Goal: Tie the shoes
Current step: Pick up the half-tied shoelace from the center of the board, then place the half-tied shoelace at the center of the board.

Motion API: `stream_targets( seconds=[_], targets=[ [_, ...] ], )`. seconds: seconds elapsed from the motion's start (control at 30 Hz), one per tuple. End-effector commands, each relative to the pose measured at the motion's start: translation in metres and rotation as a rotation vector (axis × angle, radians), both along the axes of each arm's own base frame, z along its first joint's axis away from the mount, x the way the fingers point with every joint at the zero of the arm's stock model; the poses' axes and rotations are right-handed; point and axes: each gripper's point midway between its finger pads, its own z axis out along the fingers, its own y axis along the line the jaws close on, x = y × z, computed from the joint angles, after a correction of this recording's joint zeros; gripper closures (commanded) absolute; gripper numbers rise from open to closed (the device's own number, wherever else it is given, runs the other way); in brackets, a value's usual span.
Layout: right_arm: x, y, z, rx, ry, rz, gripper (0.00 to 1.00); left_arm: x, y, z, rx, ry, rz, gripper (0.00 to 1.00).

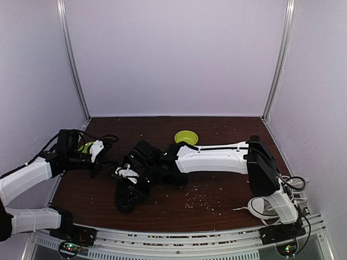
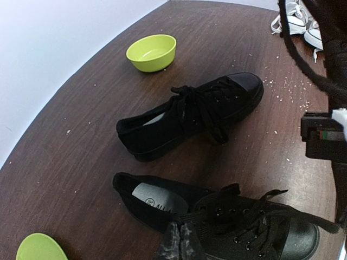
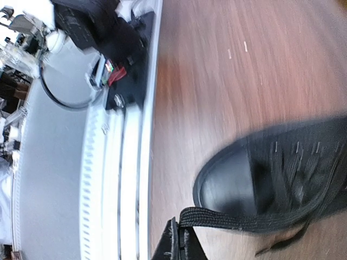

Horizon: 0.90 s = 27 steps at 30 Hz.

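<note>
Plainly all-black, low-top shoes (image 2: 190, 116).

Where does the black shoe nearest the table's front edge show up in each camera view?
Top external: black shoe, lower centre-left, just beyond the arm bases.
Left wrist: black shoe along the bottom, toe to the right, lace in the right end effector.
Right wrist: black shoe at right, toe cap toward the front rail, lace in the right end effector.
Shared landmark: the crumb-speckled wooden table.
</note>
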Motion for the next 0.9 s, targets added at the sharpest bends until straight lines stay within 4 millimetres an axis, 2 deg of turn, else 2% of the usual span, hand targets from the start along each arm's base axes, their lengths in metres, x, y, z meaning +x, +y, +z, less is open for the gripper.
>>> stream_targets(
  seconds=[0.0,0.23,0.33,0.43,0.53,0.63,0.73,0.8,0.87],
  targets=[
    [-0.006,0.036,0.024,0.102,-0.012,0.028,1.0,0.009,0.002,0.005,-0.003,-0.041,0.022,1.0],
    [-0.016,0.066,0.021,0.176,-0.136,0.076,1.0,0.011,0.003,0.003,0.003,-0.039,0.032,1.0],
    [-0.016,0.073,0.019,0.198,-0.177,0.069,0.99,0.011,0.004,0.003,0.005,-0.038,0.037,1.0],
    [-0.01,0.072,0.016,0.183,-0.21,0.054,0.79,0.011,0.004,0.003,0.005,-0.041,0.038,1.0],
    [-0.01,0.062,0.021,0.16,-0.256,0.077,0.63,0.011,0.004,0.003,0.006,-0.04,0.039,1.0],
    [-0.013,0.039,0.034,0.138,-0.307,0.137,0.59,0.01,0.004,0.003,0.007,-0.038,0.039,1.0],
    [-0.013,0.012,0.056,0.165,-0.266,0.171,0.57,0.01,0.004,0.003,0.006,-0.04,0.039,1.0],
    [-0.002,-0.003,0.071,0.208,-0.224,0.127,0.56,0.01,0.004,0.002,0.006,-0.038,0.04,1.0],
    [0.023,-0.008,0.08,0.273,-0.237,0.036,0.56,0.011,0.005,0.001,0.009,-0.035,0.042,1.0]
  ],
)
